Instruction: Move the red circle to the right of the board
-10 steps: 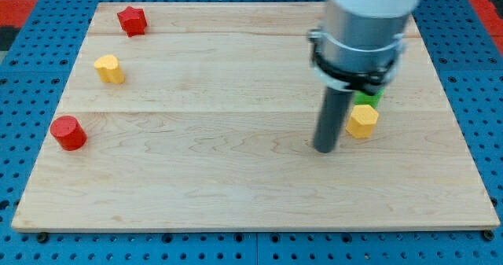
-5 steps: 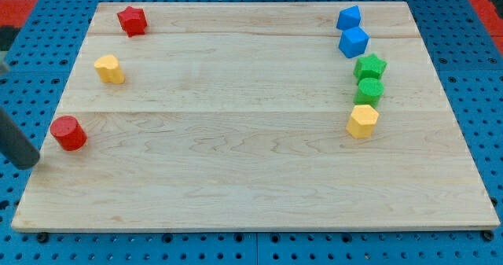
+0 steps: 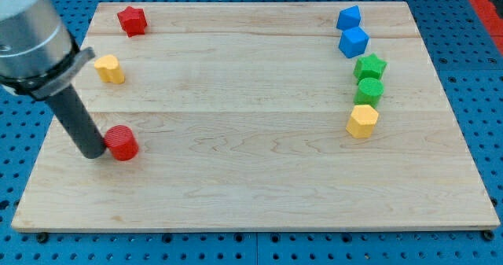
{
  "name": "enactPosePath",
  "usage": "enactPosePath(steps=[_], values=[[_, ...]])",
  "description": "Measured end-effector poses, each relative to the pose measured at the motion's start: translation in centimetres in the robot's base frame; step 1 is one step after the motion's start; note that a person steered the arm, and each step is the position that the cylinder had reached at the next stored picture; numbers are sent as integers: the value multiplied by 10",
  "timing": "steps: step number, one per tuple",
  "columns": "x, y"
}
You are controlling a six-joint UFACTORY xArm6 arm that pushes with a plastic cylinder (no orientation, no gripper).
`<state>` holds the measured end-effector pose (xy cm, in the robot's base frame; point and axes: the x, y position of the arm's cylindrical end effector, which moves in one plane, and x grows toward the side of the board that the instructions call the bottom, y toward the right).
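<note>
**A:** Arm's in from the view's upper left, grey collar up high, dark rod slanting down and to the right onto the board. Where's the end of it?

**B:** My tip is planted on the wood near the left edge, low on the board. It's just a plain rod, nothing on it to open or close, and nothing is held. It sits hard against the left side of the red circle — looks like contact, though the seam between them is too dark to swear by.

**A:** So the red circle's position?

**B:** Left part of the board, a little below the middle line, directly right of my tip. A long way from the right edge.

**A:** What else is about on that side?

**B:** Yellow block above the circle, partly beside the rod's shaft, shape hard to call. Red star up in the top-left corner. Both well apart from the circle.

**A:** And across the board, along the row the circle sits in?

**B:** Open wood through the middle. Over on the right there's a column of blocks: a blue block at the top, a blue cube just under it, then a green star touching a green cylinder, and a yellow hexagon at the bottom. That yellow hexagon is the lowest, sitting slightly higher than the circle's row.
</note>
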<state>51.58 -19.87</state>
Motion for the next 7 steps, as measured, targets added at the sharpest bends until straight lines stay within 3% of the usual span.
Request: enactPosePath(steps=[4, 7], values=[[-27, 95], [-76, 115]])
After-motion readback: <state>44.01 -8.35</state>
